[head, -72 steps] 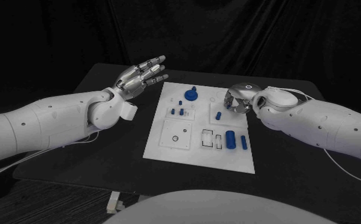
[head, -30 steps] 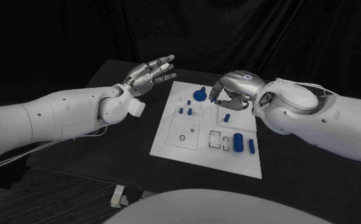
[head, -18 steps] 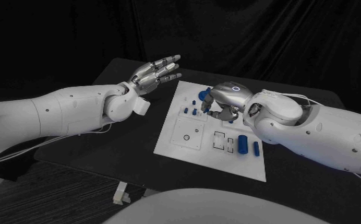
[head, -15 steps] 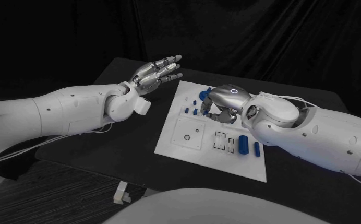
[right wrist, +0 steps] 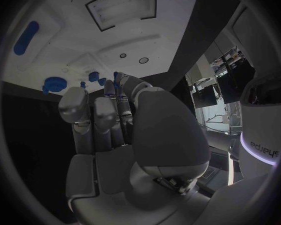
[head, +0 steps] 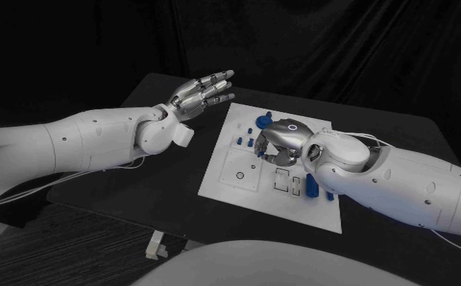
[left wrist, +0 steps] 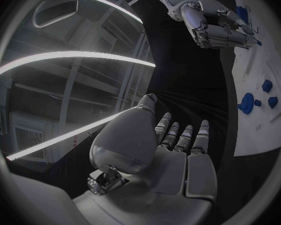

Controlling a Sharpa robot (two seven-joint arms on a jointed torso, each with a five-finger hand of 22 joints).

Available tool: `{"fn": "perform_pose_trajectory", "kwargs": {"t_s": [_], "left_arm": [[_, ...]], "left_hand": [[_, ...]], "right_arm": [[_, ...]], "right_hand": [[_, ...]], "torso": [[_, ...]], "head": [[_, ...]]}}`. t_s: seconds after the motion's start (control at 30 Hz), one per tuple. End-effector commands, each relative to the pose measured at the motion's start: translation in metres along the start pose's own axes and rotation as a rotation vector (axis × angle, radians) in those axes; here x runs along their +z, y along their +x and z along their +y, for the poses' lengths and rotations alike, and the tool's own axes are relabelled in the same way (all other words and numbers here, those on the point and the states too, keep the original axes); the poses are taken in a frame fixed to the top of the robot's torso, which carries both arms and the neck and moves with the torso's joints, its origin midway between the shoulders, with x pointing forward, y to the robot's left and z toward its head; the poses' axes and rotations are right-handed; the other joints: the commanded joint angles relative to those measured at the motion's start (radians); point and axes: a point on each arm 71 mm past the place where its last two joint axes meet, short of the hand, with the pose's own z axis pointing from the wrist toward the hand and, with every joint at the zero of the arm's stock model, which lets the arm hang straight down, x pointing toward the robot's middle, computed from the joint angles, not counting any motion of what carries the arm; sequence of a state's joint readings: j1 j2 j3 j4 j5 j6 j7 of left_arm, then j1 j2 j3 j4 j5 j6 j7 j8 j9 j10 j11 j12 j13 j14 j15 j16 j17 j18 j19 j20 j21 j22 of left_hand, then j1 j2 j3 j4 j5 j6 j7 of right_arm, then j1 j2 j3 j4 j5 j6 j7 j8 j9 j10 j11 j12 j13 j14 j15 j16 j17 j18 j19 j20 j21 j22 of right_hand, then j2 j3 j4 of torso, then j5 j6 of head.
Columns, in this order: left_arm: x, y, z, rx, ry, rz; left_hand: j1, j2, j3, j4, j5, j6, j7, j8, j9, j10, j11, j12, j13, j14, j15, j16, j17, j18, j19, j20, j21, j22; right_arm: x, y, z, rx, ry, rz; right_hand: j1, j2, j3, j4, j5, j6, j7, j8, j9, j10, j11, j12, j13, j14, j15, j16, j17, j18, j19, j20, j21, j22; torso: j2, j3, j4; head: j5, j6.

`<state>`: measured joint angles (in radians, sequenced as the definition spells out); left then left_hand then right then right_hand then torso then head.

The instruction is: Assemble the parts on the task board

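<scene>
1. The task board (head: 240,176) lies in the middle of the black table (head: 134,186); on it sit small blue parts: a round knobbed piece (head: 263,121) near the far edge, short pegs (head: 245,143) just nearer, and long blue cylinders (head: 311,184) lying toward the robot's right side.

2. The right hand (head: 278,145) hangs low over the board's middle, just beside the pegs, fingers curled downward; the right wrist view shows a fingertip (right wrist: 118,77) close to a blue peg (right wrist: 93,76), but whether anything is pinched there I cannot tell.

3. The step in hand looks like picking or seating one of the small pegs; to do it well, the fingertips should close on the peg from opposite sides, keeping it upright; a tilted peg will likely jam at its hole.

4. Neighbouring pegs stand close together; the curled fingers should approach from above, not sweep sideways, lest they knock one over.

5. The left hand (head: 200,93) is raised beyond the board's far left corner, fingers spread and holding nothing, well apart from the parts; it could steady the board's edge if pressing makes the plate slide.
</scene>
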<state>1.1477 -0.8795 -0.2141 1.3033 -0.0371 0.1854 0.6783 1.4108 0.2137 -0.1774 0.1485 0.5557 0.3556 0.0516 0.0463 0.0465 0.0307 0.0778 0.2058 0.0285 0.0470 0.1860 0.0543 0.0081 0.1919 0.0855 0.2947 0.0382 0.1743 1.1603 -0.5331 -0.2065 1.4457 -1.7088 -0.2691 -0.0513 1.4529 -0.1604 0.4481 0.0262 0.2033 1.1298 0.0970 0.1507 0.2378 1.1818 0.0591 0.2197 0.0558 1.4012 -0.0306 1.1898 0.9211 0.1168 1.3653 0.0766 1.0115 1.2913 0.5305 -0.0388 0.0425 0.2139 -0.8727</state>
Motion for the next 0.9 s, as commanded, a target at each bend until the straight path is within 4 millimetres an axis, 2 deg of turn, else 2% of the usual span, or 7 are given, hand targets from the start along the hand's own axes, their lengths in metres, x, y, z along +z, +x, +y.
{"fn": "perform_pose_trajectory", "kwargs": {"t_s": [0.03,0.47,0.53,0.67,0.9], "left_arm": [[0.000,0.001,-0.005,-0.003,0.083,0.007],[0.001,0.003,-0.005,-0.006,0.082,0.011],[0.001,0.003,-0.005,-0.006,0.081,0.011],[0.001,0.002,-0.005,-0.006,0.078,0.011],[0.000,0.002,-0.005,-0.006,0.077,0.011]], "left_hand": [[0.009,-0.002,0.029,-0.020,0.013,0.013,0.003,-0.001,-0.003,-0.002,0.009,0.016,0.003,0.005,0.006,0.014,0.014,-0.055,0.013,0.001,0.009,0.011],[0.008,-0.001,0.030,-0.021,0.014,0.016,0.006,0.000,-0.003,-0.002,0.008,0.016,0.003,0.005,0.006,0.014,0.014,-0.056,0.014,0.001,0.009,0.011],[0.006,0.000,0.033,-0.022,0.014,0.023,0.017,0.001,-0.002,-0.001,0.004,0.017,0.003,0.005,0.007,0.016,0.014,-0.060,0.016,0.001,0.009,0.010],[0.006,0.000,0.034,-0.022,0.014,0.026,0.020,0.002,-0.002,-0.001,0.002,0.017,0.003,0.005,0.007,0.016,0.014,-0.061,0.017,0.001,0.009,0.010],[0.005,0.000,0.034,-0.023,0.014,0.029,0.021,0.002,-0.001,-0.001,0.001,0.017,0.003,0.006,0.007,0.017,0.014,-0.062,0.017,0.001,0.009,0.010]], "right_arm": [[0.001,0.004,-0.001,-0.010,0.029,0.017],[0.010,0.011,0.003,-0.005,0.031,0.024],[0.012,0.012,0.004,-0.005,0.031,0.027],[0.014,0.014,0.005,-0.005,0.033,0.039],[0.015,0.019,0.008,0.001,0.032,0.050]], "right_hand": [[0.029,0.015,0.004,0.005,-0.002,0.033,0.011,-0.002,0.009,0.052,-0.015,-0.006,0.017,0.009,-0.001,0.013,0.018,-0.015,0.008,-0.003,0.016,0.145],[0.029,0.016,0.004,0.005,-0.001,0.034,0.011,-0.002,0.009,0.054,-0.016,-0.006,0.017,0.009,-0.001,0.011,0.015,-0.013,0.005,-0.003,0.006,0.142],[0.029,0.016,0.004,0.005,-0.001,0.034,0.011,-0.002,0.009,0.054,-0.016,-0.006,0.017,0.009,-0.001,0.011,0.015,-0.013,0.005,-0.003,0.006,0.142],[0.030,0.017,0.003,0.005,0.001,0.034,0.010,-0.003,0.009,0.055,-0.016,-0.006,0.017,0.008,-0.002,0.010,0.013,-0.013,0.005,-0.003,0.007,0.142],[0.030,0.017,0.003,0.005,0.002,0.034,0.010,-0.003,0.008,0.056,-0.016,-0.007,0.018,0.008,-0.002,0.009,0.011,-0.012,0.004,-0.003,0.004,0.142]], "torso": [[0.000,-0.0007,0.0007],[0.000,-0.0016,0.0024],[0.000,-0.0017,0.0018],[-0.001,-0.0004,0.0003],[0.000,-0.0001,0.0003]], "head": [[-0.004,0.000],[-0.008,0.000],[-0.007,0.000],[-0.003,0.000],[-0.001,0.000]]}}
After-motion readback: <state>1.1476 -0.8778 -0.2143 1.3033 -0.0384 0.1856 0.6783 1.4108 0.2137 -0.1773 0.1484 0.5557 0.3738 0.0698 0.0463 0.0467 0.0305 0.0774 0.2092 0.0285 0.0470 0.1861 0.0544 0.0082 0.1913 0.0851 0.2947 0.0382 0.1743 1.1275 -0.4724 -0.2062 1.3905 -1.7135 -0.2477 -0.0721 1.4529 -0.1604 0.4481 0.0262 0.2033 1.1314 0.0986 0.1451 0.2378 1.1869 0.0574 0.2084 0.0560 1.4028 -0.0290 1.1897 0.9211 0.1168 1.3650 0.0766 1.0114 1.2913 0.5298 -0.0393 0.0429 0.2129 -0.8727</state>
